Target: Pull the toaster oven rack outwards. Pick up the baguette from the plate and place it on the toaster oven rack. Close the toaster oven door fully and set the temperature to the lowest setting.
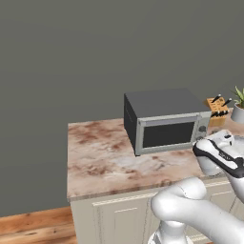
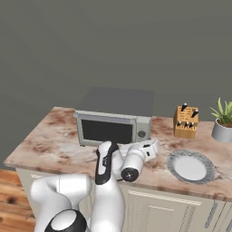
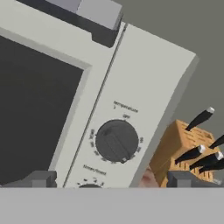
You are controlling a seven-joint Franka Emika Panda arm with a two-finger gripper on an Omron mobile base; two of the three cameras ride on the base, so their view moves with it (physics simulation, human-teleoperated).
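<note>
The toaster oven [image 1: 164,121] stands on the marble counter with its door [image 3: 35,109] shut and the bar handle [image 3: 94,11] up against the frame. The dark glass hides the rack, and the baguette is out of view. The plate [image 2: 190,167] lies bare to the oven's right. My gripper [image 3: 113,179] is open, close in front of the oven's knob column, its fingertips still short of and below the round dark temperature knob [image 3: 117,141]. In the right base view the hand [image 2: 146,148] hovers just off the oven's lower right corner.
A wooden knife block [image 2: 186,121] stands right of the oven, close beside my hand. A grey plant pot [image 2: 223,129] sits at the far right. A second knob [image 3: 90,187] peeks out below the temperature knob. Bare marble [image 1: 100,152] stretches left of the oven.
</note>
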